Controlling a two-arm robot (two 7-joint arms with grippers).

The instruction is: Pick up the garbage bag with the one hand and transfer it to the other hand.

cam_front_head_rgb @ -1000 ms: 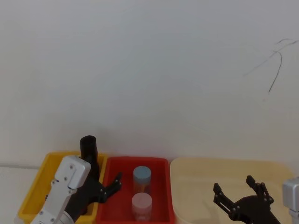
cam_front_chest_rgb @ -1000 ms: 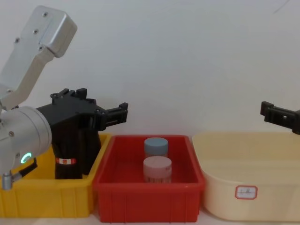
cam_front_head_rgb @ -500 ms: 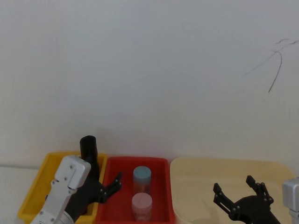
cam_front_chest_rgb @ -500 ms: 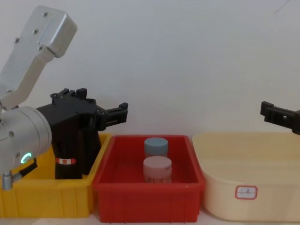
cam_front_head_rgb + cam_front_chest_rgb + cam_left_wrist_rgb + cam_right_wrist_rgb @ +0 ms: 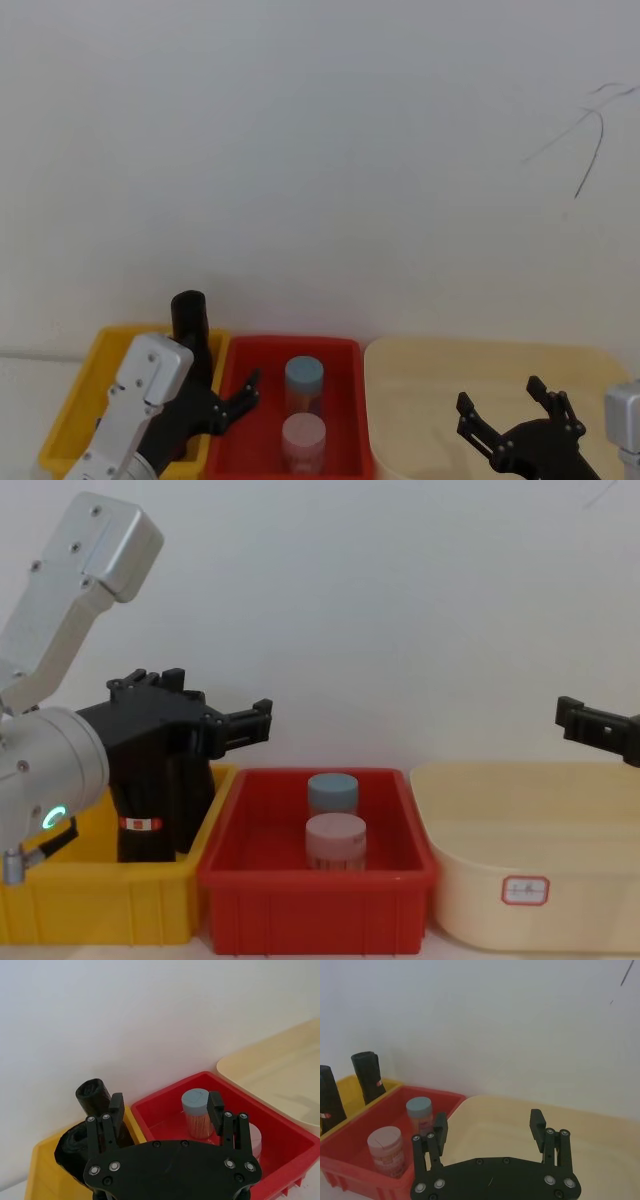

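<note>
The garbage bag, a black roll with a red-and-white band, stands upright in the yellow bin. The right wrist view shows two such rolls there, one at the back and one nearer; the back roll leans in the bin's far right corner. My left gripper hovers open over the edge between the yellow and red bins, one finger right beside the back roll, nothing held. My right gripper hangs open above the cream tub, empty.
A red bin between the yellow bin and the cream tub holds a blue-lidded jar and a pink-lidded jar. A white wall stands close behind all three containers.
</note>
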